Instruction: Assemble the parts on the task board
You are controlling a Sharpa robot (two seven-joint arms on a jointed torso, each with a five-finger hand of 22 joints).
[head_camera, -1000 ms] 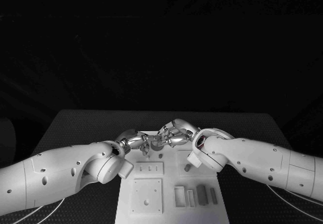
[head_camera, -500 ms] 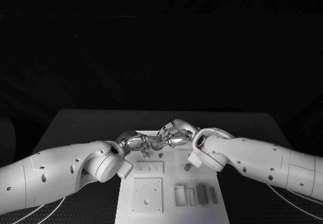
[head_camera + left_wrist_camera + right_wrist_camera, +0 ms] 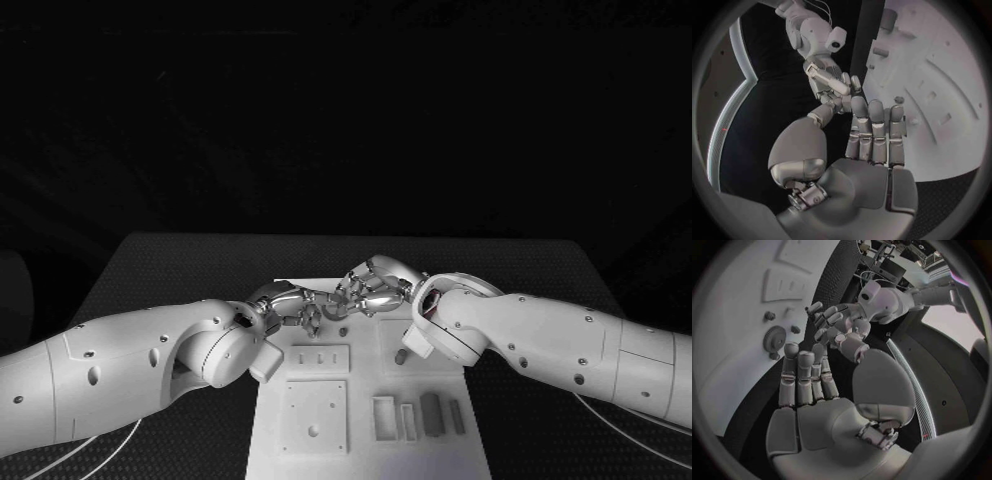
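Parts (image 3: 420, 415): grey bars lie in a row on the near right of the task board (image 3: 368, 455), untouched.
Board: centred on the black desk (image 3: 173, 260), near end toward the robot.
Left hand (image 3: 287, 305): at the board's far end, fingers (image 3: 873, 130) straight and side by side, holding a small part between thumb and fingers.
Right hand (image 3: 372, 290): meets it there, fingers (image 3: 804, 375) likewise extended.
Change: over the last second the hands barely shifted; no part lifted, assembly seemingly stalled.
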